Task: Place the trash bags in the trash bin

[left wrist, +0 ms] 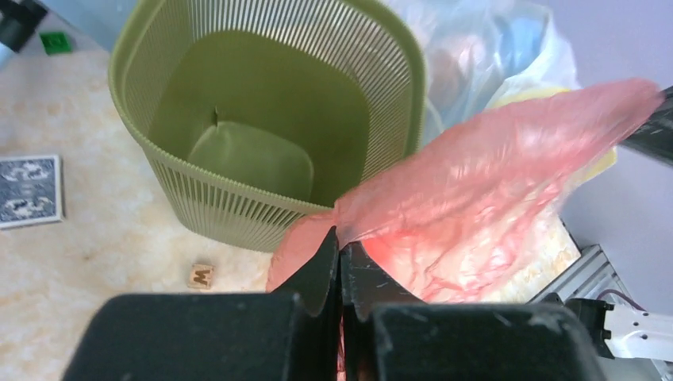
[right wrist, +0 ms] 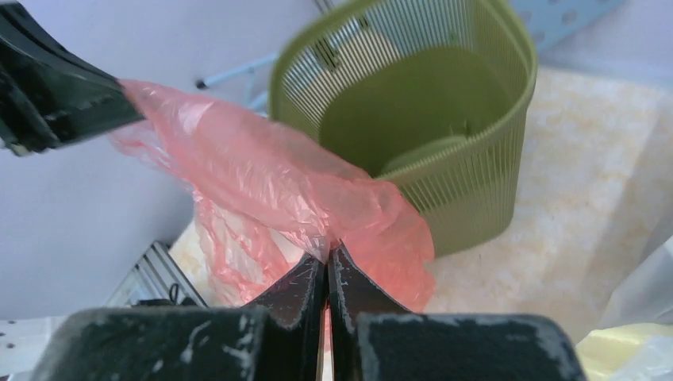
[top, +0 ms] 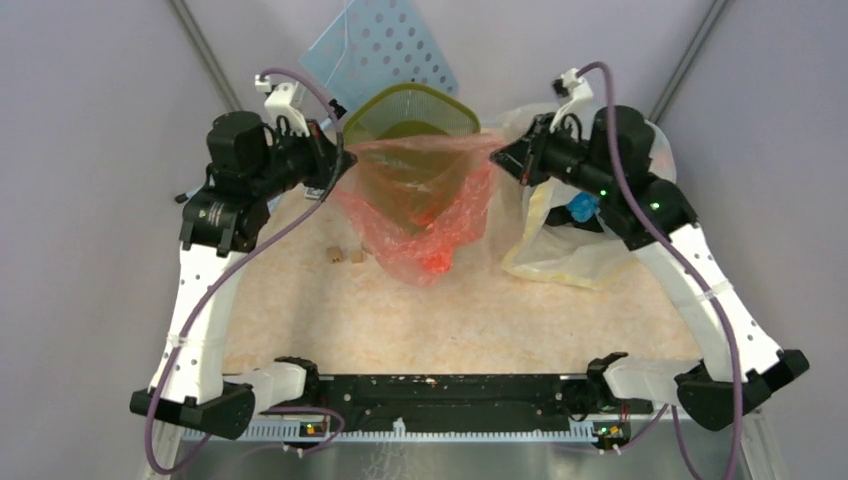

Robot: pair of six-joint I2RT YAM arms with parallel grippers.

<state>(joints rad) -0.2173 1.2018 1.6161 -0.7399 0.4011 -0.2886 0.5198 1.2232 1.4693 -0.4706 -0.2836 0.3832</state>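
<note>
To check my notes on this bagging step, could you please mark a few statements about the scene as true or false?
1. The left fingers and the right fingers are each shut on the trash bag. True.
2. The trash bin lies on its side. False: it stands upright, with its opening upward.
3. The trash bag is wholly inside the bin. False: it hangs stretched between the two sets of fingers, mostly in front of the bin.
4. The bin's floor is bare. True.
5. A large clear bag lies to the bin's right. True.
</note>
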